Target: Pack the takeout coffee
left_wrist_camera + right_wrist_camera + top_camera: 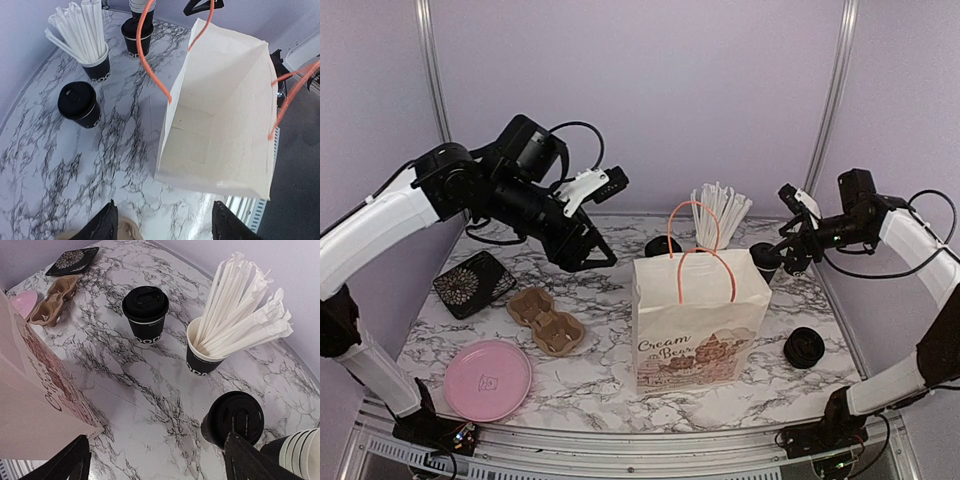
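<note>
Two lidded black takeout coffee cups stand behind the paper bag (700, 320). One cup (663, 246) (80, 104) (146, 312) is at the back middle. The other (765, 264) (137, 35) (235, 417) stands just left of my right gripper (790, 258) (157, 465), which is open, with its right finger (255, 462) beside the lid. My left gripper (595, 255) (165, 225) hovers open and empty over the table, left of the bag's open mouth (220, 125).
A black cup of white straws (720, 215) (95, 65) (202, 352) stands between the two coffees. Nested cups (300, 452) sit at the far right. Left of the bag lie a cardboard cup carrier (546, 320), a pink plate (487, 380) and a black patterned dish (472, 283). A black round object (804, 347) lies right of the bag.
</note>
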